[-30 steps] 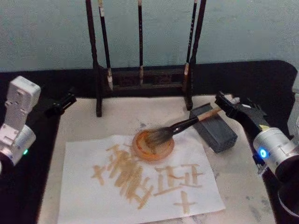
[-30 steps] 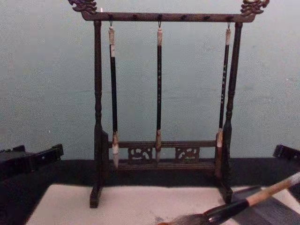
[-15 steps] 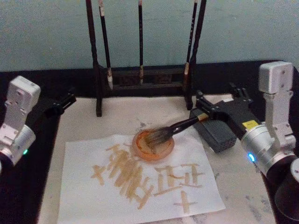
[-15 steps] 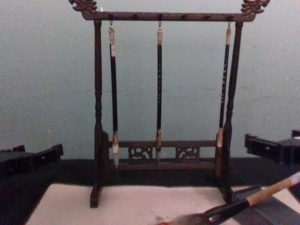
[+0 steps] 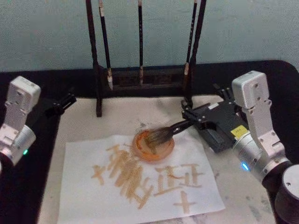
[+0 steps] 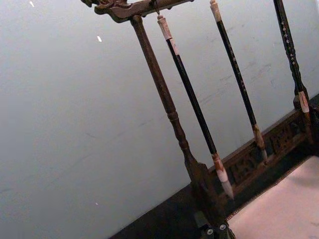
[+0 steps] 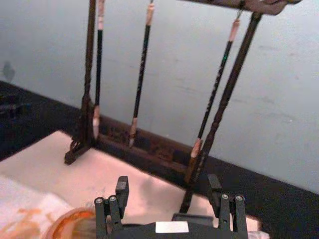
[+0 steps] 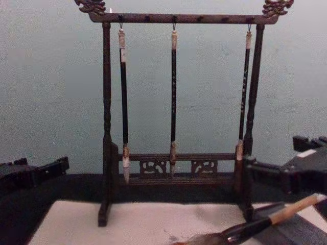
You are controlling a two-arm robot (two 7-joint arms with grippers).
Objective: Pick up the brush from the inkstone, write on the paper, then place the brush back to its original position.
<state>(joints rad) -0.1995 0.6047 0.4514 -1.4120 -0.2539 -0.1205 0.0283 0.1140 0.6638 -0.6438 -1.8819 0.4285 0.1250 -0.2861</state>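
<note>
The brush (image 5: pixel 164 132) lies slanted, its bushy bristles in an orange dish (image 5: pixel 143 150) and its upper shaft on the dark grey inkstone (image 5: pixel 216 140). My right gripper (image 5: pixel 189 116) hovers open over that shaft and hides most of the inkstone. The right wrist view shows the right gripper (image 7: pixel 168 185) with its two fingers (image 7: pixel 121 186) wide apart and nothing between them. In the chest view the brush (image 8: pixel 271 219) crosses the lower right corner below the right gripper (image 8: pixel 265 173). The paper (image 5: pixel 93 196) carries orange strokes. My left gripper (image 5: pixel 60 103) is parked at the far left.
A dark wooden rack (image 5: pixel 140 77) with three thin hanging brushes stands behind the paper, close to the right gripper. The dish sits on the paper's top edge. A pale mat (image 5: pixel 243 196) lies under everything, with black table around it.
My right arm has swung in from the right and now sits over the inkstone and the brush's upper shaft. The brush and the left arm have not moved.
</note>
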